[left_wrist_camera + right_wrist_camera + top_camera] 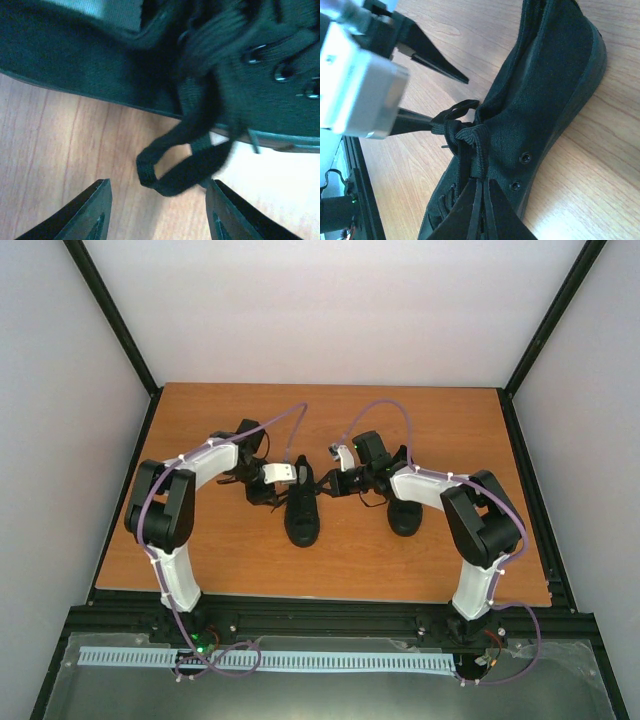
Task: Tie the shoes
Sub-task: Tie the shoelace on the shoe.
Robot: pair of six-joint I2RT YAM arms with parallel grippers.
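One black sneaker [302,515] lies mid-table, toe toward me; it also shows in the left wrist view [75,60] and the right wrist view [545,95]. The second black sneaker [405,517] lies to its right, partly hidden under my right arm. My left gripper [280,488] is open at the first shoe's left side; in its own view the gripper [159,200] has a black lace loop [172,167] sticking out above the wood just ahead, between its fingertips, untouched. My right gripper [335,483] [481,205] is shut on the shoe's other lace loop [479,150], which runs taut to the knot.
The wooden table [220,550] is ringed by a black frame, with white walls behind and at the sides. In the right wrist view my left gripper's fingers [437,67] stand spread on the far side of the shoe, beside its white camera housing [355,95].
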